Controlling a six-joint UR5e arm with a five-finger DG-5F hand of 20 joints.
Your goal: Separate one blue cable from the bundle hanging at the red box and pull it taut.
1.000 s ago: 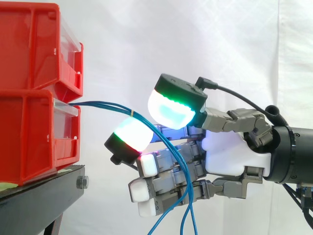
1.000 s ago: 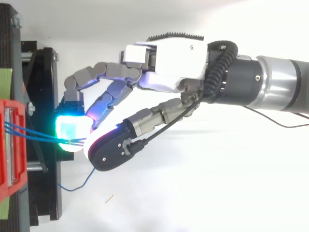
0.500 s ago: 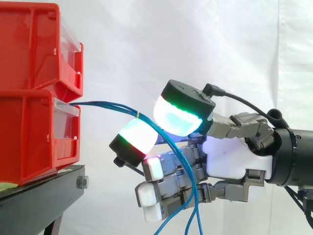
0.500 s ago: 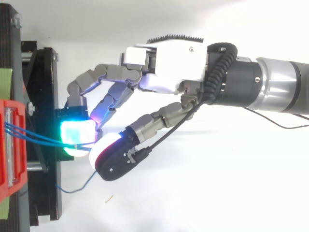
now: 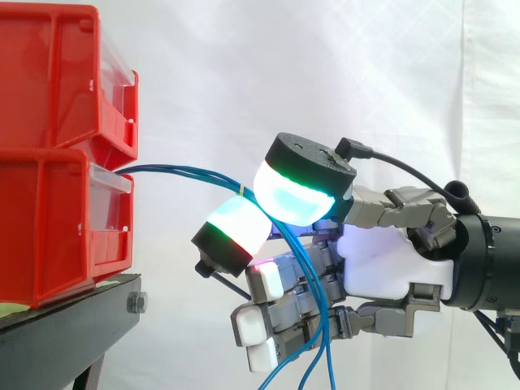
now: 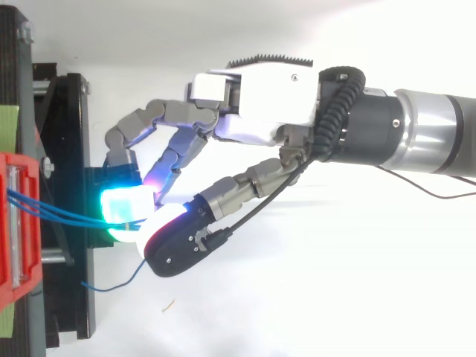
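A soft, creased white fabric curtain point(image 5: 325, 65) hangs behind everything. At the left, two boxy red plastic bins point(image 5: 49, 227) are stacked one on the other. Their walls are glossy, and each has a clear plastic strip across its front lip. They sit on a flat black metal stand point(image 5: 65, 333) with a hex bolt point(image 5: 136, 303) in its right face.

The arm's smooth cylindrical grey and black wrist point(image 6: 416, 141) reaches in from the right. It carries the robot hand point(image 5: 382, 260), which has a white moulded palm and grey, jointed metal fingers. Two thick, rounded fingertip pads point(image 5: 296, 195) with matt black backs glow white to cyan, edged green and red. One is set above and to the right of the other, and they are pressed toward each other, pinching the blue strands between them. I cannot tell how many strands they catch. The other fingers curl below them, ending in small, squarish white tips.

The bundle of thin blue cables point(image 5: 179, 173) leaves the front of the lower bin, over the top edge of its clear strip. It arcs rightward in a shallow curve to the pads. Just left of the upper pad a small pale yellow tie point(image 5: 241, 189) wraps the strands together. Past the pinch the cables drop steeply across the curled fingers and hang slack. In the top view, one fine loose end point(image 6: 111, 286) curves out from the stand's near side.
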